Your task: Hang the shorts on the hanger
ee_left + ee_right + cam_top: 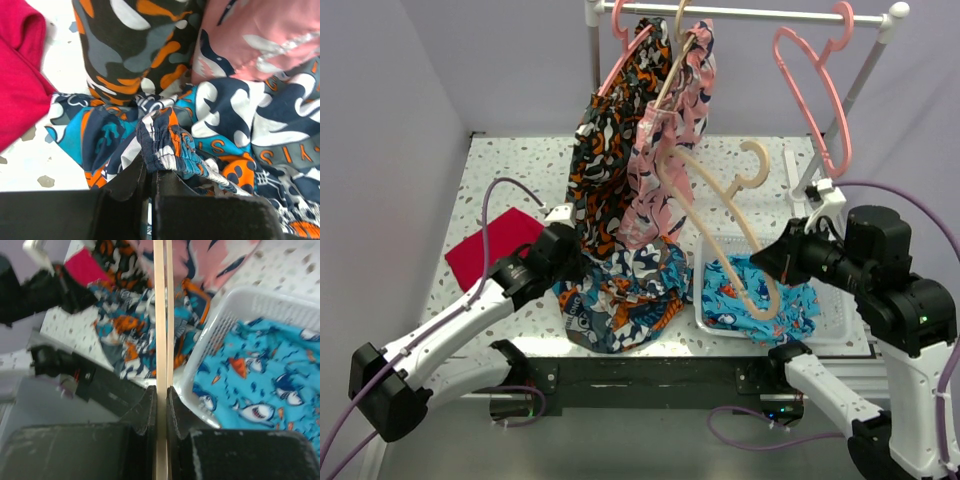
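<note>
Left claw (150, 172) pinched shut on waistband of blue-orange-black-white print shorts (165, 142); right claw (161, 390) clamps thin cream hanger (161, 315), long axis running away, shorts just left.

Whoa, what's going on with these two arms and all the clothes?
Two robot arms are sharing a hanging job. The left arm has its jaws shut on the waistband of the blue-and-orange shorts, which lie heaped on the table. The right arm grips the beige hanger in its jaws, raised off the table. The shorts are not on it yet.
</note>
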### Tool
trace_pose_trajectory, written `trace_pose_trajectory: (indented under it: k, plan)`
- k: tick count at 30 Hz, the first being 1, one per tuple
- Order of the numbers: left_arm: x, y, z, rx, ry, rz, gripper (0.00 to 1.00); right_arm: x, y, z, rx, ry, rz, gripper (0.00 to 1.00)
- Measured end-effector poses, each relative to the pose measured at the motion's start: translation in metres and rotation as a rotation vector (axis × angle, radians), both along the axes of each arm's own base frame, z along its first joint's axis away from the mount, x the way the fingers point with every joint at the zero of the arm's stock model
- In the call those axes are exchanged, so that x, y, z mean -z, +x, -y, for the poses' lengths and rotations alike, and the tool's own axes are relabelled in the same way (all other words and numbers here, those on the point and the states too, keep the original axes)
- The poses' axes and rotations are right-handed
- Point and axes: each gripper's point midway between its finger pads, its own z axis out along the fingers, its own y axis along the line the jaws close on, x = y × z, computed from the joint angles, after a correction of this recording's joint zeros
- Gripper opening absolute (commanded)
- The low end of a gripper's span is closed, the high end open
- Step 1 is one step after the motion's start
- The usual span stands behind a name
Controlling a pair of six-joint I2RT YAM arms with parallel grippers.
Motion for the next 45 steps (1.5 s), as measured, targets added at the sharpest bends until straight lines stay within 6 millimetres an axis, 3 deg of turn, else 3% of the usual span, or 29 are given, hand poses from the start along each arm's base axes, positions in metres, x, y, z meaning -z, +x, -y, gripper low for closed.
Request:
trace_pose_trajectory:
  k: [10, 20, 28, 36, 45]
  plan:
    - [0.017, 0.015, -0.010, -0.053, 0.026, -0.046, 0.00, 0.040, -0.055, -0.031, -0.278, 0.002, -0.214, 0.00]
    - [0.019, 0.020, -0.009, -0.039, 0.019, -0.049, 0.00, 0.034, -0.083, -0.049, -0.458, 0.036, -0.257, 0.00]
    - [0.017, 0.016, -0.008, -0.003, 0.026, -0.049, 0.00, 0.044, -0.071, -0.064, -0.497, 0.001, -0.313, 0.00]
    - [-0.003, 0.008, -0.009, 0.069, 0.011, 0.009, 0.00, 0.055, -0.044, -0.069, -0.461, -0.057, -0.271, 0.00]
    - [-0.015, -0.001, -0.013, 0.160, 0.057, 0.041, 0.00, 0.061, -0.051, -0.079, -0.571, -0.117, -0.232, 0.00]
